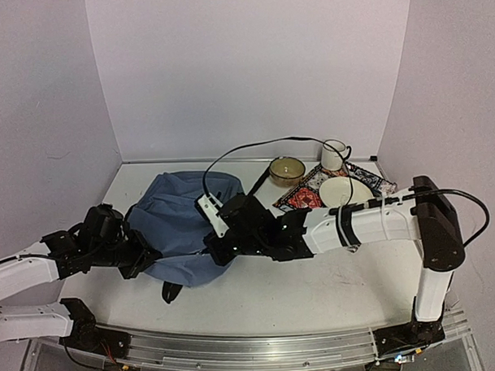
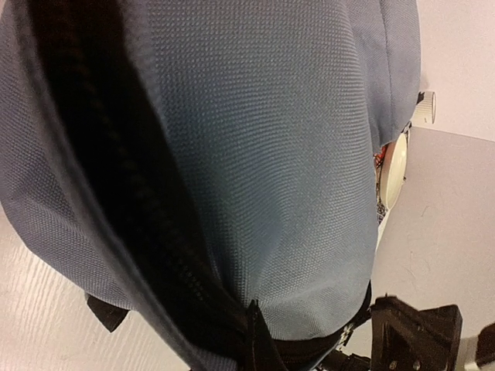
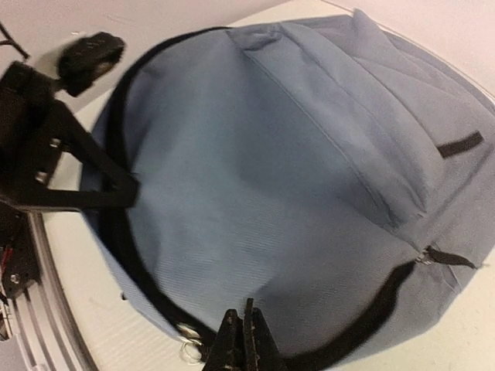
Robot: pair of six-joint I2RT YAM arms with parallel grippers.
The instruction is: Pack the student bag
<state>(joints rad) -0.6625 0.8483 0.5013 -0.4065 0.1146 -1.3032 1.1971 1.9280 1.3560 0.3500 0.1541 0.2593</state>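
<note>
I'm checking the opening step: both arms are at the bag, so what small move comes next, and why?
Probably the right gripper should draw along the zip while the left gripper holds: the student bag looks zipped shut, and both are closed at its black zip edge.

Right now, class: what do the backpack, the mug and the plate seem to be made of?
Student bag: matte woven fabric, likely synthetic; a fine grid weave shows up close. Mug: smooth white with dark rim, enamel or glazed ceramic, unclear which. Plate: smooth cream, probably ceramic.
</note>
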